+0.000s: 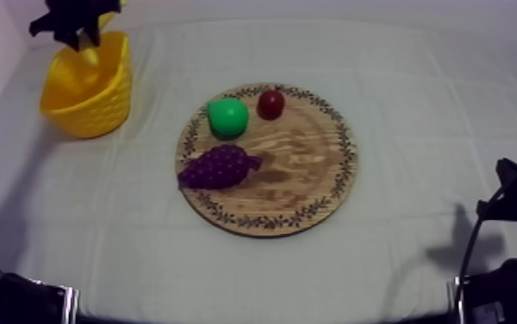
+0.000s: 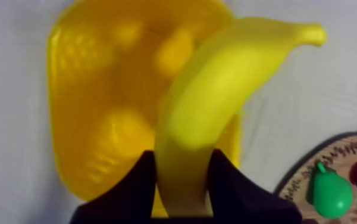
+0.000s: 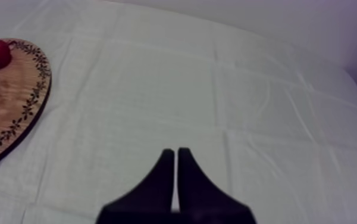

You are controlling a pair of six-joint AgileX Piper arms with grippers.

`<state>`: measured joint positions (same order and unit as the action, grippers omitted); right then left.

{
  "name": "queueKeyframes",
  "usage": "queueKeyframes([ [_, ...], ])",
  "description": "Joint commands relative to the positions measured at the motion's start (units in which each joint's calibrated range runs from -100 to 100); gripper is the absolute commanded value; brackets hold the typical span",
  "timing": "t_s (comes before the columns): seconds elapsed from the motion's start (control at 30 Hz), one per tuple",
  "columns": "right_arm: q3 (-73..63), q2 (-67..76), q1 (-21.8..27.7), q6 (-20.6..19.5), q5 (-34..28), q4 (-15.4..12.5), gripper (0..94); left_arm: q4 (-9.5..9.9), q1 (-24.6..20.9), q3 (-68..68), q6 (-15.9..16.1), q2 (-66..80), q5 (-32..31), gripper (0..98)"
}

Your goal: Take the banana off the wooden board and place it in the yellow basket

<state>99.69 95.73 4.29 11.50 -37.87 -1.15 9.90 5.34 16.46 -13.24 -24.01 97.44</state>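
— Where is the banana (image 2: 216,101)?
— In the left gripper (image 2: 182,161). Its two black fingers are closed round the fruit's lower end. The left wrist view has the smooth, curved body reaching out over the open mouth of the yellow basket (image 2: 85,89), with the stalk tip past the far rim.
— And from above?
— The top view puts the basket at the table's ten o'clock. The gripper is directly over it, with a sliver of yellow peel below the fingers. That view also takes in the whole round wooden board (image 1: 305,172), grained wood with a leafy patterned rim. On it a glossy green pear (image 1: 227,117) sits at eleven o'clock, a small red fruit (image 1: 270,104) at twelve and a knobbly purple bunch of grapes (image 1: 219,166) at eight.
— The right gripper (image 3: 176,152)?
— Its fingers lie pressed together in a narrow wedge, holding nothing, over creased grey-white cloth (image 3: 246,89). The board's rim and the red fruit are well apart from it.
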Motion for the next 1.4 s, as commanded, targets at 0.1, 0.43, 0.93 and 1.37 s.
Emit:
queueKeyframes([
  [0.1,-0.03,0.02,0.00,0.00,-0.03,0.01,0.3,-0.28,-3.55,-1.37,0.67,-3.24,-3.02,28.5],
  [0.43,-0.03,0.02,0.00,0.00,-0.03,0.01,0.3,-2.52,-6.95,-1.38,2.61,-9.97,-9.83,28.3],
  [0.93,-0.03,0.02,0.00,-0.05,-0.03,0.01,0.3,-6.98,-8.95,-3.45,6.39,-14.85,-17.89,42.1],
  [1.37,-0.03,0.02,0.00,-0.01,-0.03,0.01,0.3,-10.18,-8.66,-10.02,10.59,-7.35,-20.90,21.8],
])
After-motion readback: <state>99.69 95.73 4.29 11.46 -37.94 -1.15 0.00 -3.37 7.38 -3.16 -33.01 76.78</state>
